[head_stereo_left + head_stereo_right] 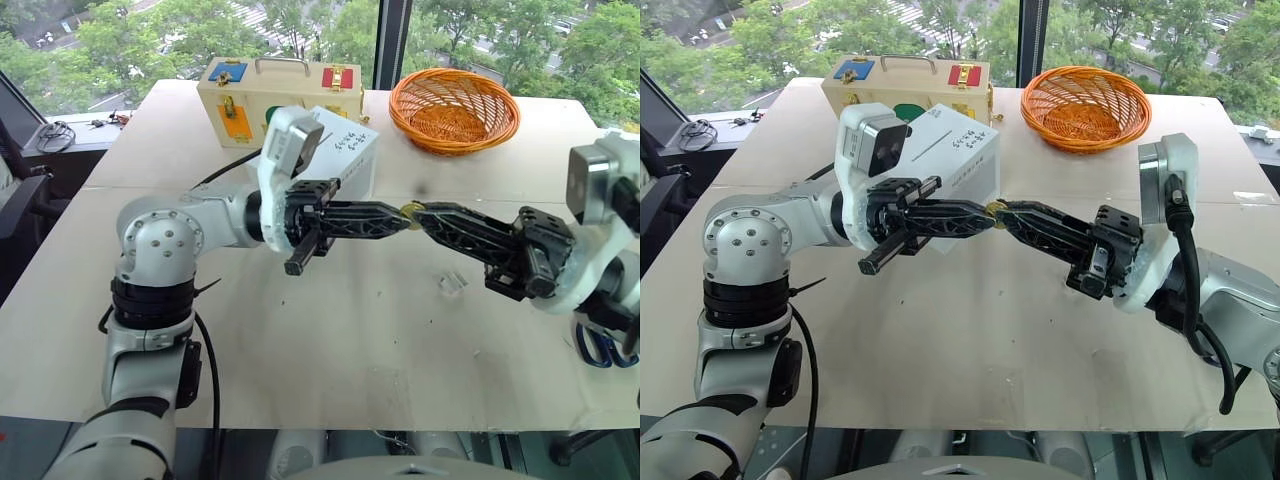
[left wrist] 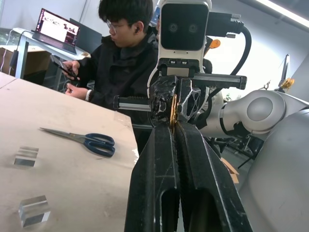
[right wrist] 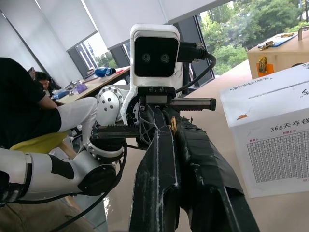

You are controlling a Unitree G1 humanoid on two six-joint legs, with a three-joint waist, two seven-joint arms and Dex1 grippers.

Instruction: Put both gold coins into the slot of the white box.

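Note:
My two grippers meet tip to tip above the middle of the table (image 1: pixel 330 340). A small gold coin (image 1: pixel 410 211) sits on edge right at the meeting point. My left gripper (image 1: pixel 399 215) reaches in from the left and is shut on the coin (image 2: pixel 172 112). My right gripper (image 1: pixel 422 214) comes from the right and is also shut on the coin (image 3: pixel 173 124). The white box (image 1: pixel 348 160) stands just behind the left gripper, with black handwriting and a dark slit (image 1: pixel 940 143) on top. Its side with printed grey text (image 3: pixel 275 154) faces the right wrist.
A pale wooden case (image 1: pixel 250 100) with coloured panels stands behind the box, and an orange woven basket (image 1: pixel 455 108) is at the back right. A clear plastic block (image 1: pixel 452 283) and blue scissors (image 2: pixel 91 141) lie on the right side. A person (image 2: pixel 120 63) sits beyond that table edge.

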